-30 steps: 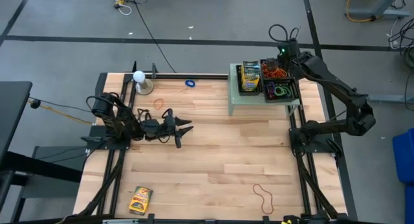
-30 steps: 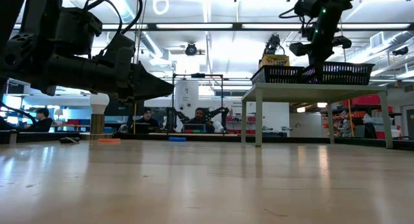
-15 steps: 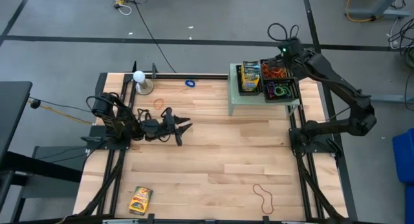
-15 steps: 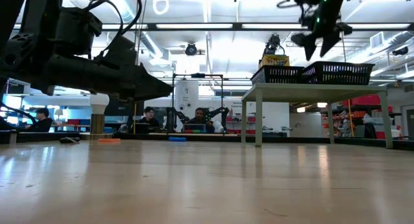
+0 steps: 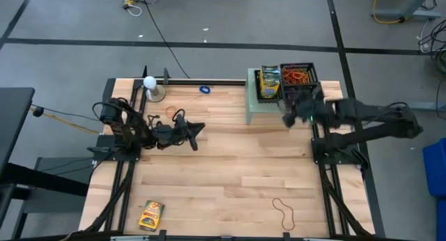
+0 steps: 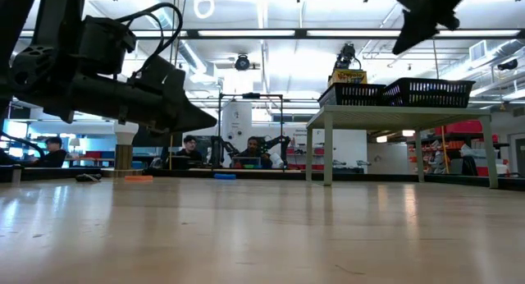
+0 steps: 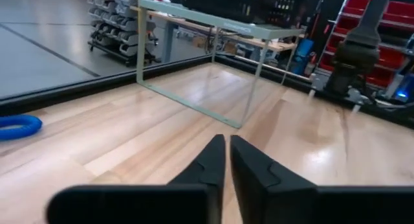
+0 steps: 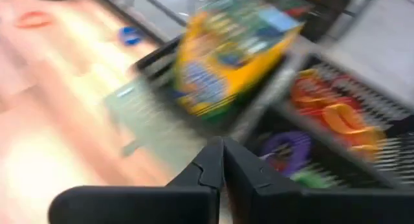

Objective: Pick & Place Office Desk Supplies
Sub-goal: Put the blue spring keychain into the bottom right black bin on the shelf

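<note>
Two loose things near the left pincer (image 5: 197, 128), clenched on nothing: the orange rubber band (image 5: 171, 111) just beyond it, nearer than the blue band (image 5: 204, 89), far from the right pincer (image 5: 287, 120), likewise clenched empty

grey floor (image 5: 230, 18), bright ceiling lights (image 6: 262, 34)

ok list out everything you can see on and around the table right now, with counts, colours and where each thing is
Crayon boxes: several, yellow-green, in the left basket on the raised shelf.
Rubber bands in baskets: many, orange and red at the back; purple and green in front, seen from the right wrist.
Crayon box: one, table's near left corner.
Blue band: one, far edge.
Orange band: one, near the left arm.
Red band: one, near right.
White ball on stand: one, far left.
People: seated beyond the table.
Left gripper: shut, empty, above mid-left table.
Right gripper: shut, empty, by the shelf's front.
</note>
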